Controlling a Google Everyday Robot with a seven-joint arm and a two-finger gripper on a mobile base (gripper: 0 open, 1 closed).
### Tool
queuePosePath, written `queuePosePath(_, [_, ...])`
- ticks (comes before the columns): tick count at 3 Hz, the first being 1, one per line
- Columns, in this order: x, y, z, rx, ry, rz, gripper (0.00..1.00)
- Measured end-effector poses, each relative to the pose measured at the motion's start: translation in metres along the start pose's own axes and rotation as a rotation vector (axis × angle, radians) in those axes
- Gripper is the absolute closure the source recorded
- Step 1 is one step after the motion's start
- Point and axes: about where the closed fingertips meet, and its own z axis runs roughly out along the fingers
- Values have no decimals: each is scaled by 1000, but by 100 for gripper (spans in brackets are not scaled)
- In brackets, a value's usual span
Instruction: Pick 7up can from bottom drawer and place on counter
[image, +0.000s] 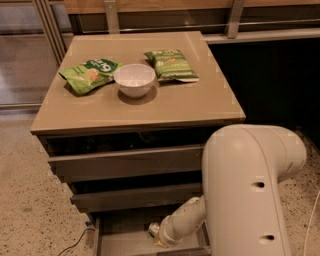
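The gripper (156, 237) sits in the bottom drawer (120, 238) (whether it holds anything, I cannot tell); lifting carelessly might strike the middle drawer (135, 197).

Arm (250, 190) bent steeply downward, hand (156, 236) at lowest point

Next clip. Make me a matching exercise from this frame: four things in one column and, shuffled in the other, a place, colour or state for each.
Things:
1. bowl
2. claw
3. bottom drawer
4. bags

Descriptions:
A. pulled open
B. green, on the counter
C. white, between the bags
D. down in the bottom drawer

Pairs: 1-C, 2-D, 3-A, 4-B.
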Motion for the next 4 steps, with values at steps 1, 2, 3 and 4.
queuePosePath(1, [-4, -8, 17, 19, -3, 6, 100])
queuePosePath(2, [-2, -12, 35, 35, 6, 31, 100])
queuePosePath(3, [5, -11, 58, 43, 27, 74, 100])
queuePosePath(4, [18, -11, 70, 39, 16, 124, 100])
